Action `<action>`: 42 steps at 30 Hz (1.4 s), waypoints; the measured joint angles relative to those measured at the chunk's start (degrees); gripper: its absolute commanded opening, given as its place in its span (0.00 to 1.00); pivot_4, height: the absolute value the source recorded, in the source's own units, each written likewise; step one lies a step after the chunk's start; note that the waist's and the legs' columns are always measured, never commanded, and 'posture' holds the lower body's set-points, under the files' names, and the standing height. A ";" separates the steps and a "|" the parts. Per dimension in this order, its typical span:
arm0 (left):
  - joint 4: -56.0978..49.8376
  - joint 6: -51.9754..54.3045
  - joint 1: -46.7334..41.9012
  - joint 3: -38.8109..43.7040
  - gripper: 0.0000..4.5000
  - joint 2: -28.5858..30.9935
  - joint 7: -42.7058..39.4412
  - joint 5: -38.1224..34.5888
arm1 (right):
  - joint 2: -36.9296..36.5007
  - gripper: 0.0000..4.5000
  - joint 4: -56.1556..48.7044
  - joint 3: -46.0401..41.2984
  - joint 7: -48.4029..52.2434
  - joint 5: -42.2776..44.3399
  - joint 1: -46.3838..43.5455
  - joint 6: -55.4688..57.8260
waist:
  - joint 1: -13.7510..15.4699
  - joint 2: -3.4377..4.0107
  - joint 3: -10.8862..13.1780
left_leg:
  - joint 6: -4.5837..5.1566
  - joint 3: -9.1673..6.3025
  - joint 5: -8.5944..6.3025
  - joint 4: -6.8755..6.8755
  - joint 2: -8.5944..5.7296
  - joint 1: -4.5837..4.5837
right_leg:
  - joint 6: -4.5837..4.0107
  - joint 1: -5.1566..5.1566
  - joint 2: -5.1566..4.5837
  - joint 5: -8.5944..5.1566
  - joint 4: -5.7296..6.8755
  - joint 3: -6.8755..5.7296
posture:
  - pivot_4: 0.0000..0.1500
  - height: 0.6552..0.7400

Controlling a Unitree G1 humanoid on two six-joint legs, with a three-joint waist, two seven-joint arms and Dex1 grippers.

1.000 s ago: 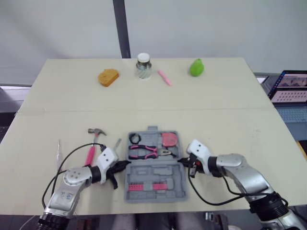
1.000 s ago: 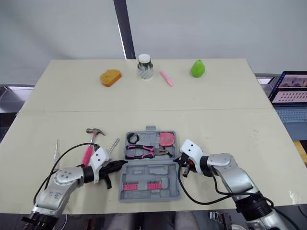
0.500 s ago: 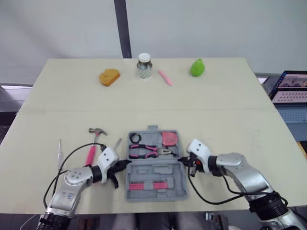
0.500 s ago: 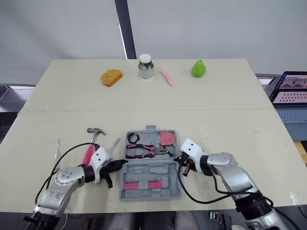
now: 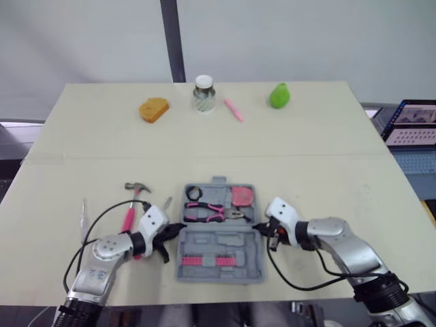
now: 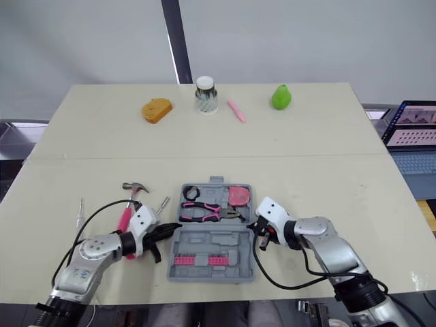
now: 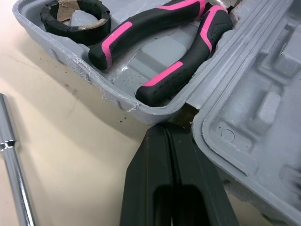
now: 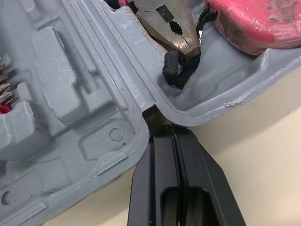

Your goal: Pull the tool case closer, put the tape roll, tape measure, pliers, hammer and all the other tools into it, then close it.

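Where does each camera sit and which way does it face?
Left eye view: on the head, looking forward and down over the table; both arms, left gripper and right gripper flanking the tool case.
Right eye view: beside it, same scene and arms.
Left wrist view: left wrist, along its shut fingers toward the case's hinge, pliers and tape roll.
Right wrist view: right wrist, along its shut fingers toward the hinge's other end and tape measure.
Both wrist views share the pliers.
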 measured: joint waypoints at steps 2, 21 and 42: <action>-0.27 0.06 0.25 0.05 0.01 0.00 0.14 -0.02 | 0.07 0.01 0.00 0.00 0.00 0.00 0.00 0.00 | 0.00 0.00 0.00 | 0.00 0.00 0.00 -0.01 0.00 0.00 | 0.00 0.00 0.00 0.00 -0.02 0.00 | 1.00 0.72; -1.95 0.71 1.70 0.40 0.01 0.27 0.45 -0.11 | 0.26 0.01 0.00 0.00 0.01 0.00 0.01 -0.05 | -0.13 0.00 0.00 | 0.00 0.01 -0.01 -0.09 0.01 0.00 | 0.02 0.02 0.01 0.01 -0.14 -0.01 | 1.00 0.72; -17.75 10.84 7.28 16.10 0.01 7.14 -6.32 -21.46 | -10.45 0.01 -7.73 -10.39 4.35 7.80 5.22 1.37 | -0.11 0.02 0.21 | 0.03 0.00 -0.07 -0.13 0.02 -0.07 | 0.02 0.07 -0.02 0.01 -0.36 -0.06 | 1.00 0.72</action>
